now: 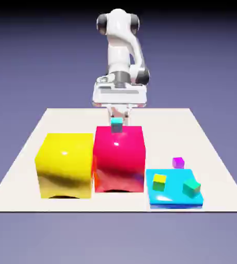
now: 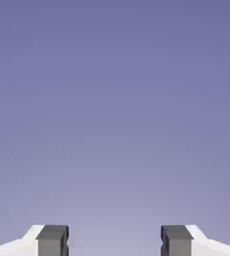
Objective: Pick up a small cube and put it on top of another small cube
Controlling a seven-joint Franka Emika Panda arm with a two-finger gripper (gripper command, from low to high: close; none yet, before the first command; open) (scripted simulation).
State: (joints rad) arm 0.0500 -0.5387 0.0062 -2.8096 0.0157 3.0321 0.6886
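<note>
Gripper [image 1: 118, 114] hangs above far edge of pink block [image 1: 119, 159], fingers spread apart in hand view — nothing between them, only blue-violet backdrop. Fingertips in exterior view partly hidden behind small teal cube [image 1: 117, 125] atop pink block. Small purple cube [image 1: 178, 162] sits on table [image 1: 17, 170] just behind cyan slab [image 1: 174, 190] — well apart from gripper.

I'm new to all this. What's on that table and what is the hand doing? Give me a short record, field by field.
big blocks: yellow block beside pink block
flat piece: cyan slab, to the exterior view's right
on the slab: small yellow cube, small green cube
on the table behind the slab: small purple cube
on the pink block's far edge: small teal cube
hand: open, empty, sees only backdrop
task state: nothing picked up yet
</note>
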